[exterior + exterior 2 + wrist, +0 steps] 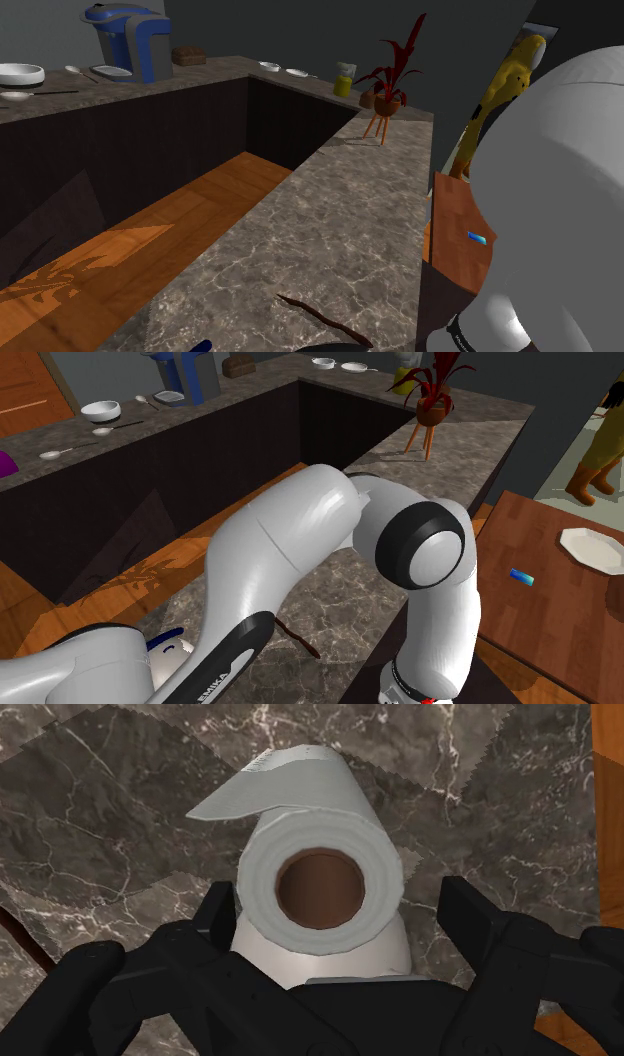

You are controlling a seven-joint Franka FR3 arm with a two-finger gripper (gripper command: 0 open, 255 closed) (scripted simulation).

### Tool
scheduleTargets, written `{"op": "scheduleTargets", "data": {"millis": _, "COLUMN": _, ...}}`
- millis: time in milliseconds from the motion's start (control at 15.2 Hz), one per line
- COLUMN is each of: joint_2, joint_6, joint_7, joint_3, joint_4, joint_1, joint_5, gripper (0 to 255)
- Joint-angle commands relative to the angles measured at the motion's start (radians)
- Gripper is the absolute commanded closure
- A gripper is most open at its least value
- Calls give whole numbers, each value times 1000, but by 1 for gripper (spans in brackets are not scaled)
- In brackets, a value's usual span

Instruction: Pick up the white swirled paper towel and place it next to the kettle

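Risks first. The roll sits off-centre betw. the fingers: one is at or nearly at its side, the other has a clear gap. Closing will prob. shove it sideways before it's pinched, and an upright roll can tip. A loose sheet sticks out from its side and could flap or snag on the carry. Paper is soft: squeeze too hard and it dents, too light and it slips. If the blue appliance at the far counter's corner is the kettle (can't tell for sure), it's a long reach across the floor gap.

Pose: arm folded tight, elbow high, forearm dropping at the near end of the counter. The gripper points down over the roll. Fingers are spread, pinching nothing. The roll stands upright on the counter, prob. near the edge beside the wood table.
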Motion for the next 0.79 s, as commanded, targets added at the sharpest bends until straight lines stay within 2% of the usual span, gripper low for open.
{"op": "scheduleTargets", "data": {"millis": 0, "joint_2": -11, "joint_6": -28, "joint_7": -8, "joint_3": 7, "joint_4": 22, "joint_1": -2, "joint_5": 12, "gripper": 0}}
{"op": "scheduleTargets", "data": {"millis": 198, "joint_2": -34, "joint_6": -111, "joint_7": -27, "joint_3": 23, "joint_4": 93, "joint_1": -1, "joint_5": 40, "gripper": 0}}
{"op": "scheduleTargets", "data": {"millis": 726, "joint_2": -34, "joint_6": -111, "joint_7": -27, "joint_3": 22, "joint_4": 93, "joint_1": -1, "joint_5": 40, "gripper": 0}}
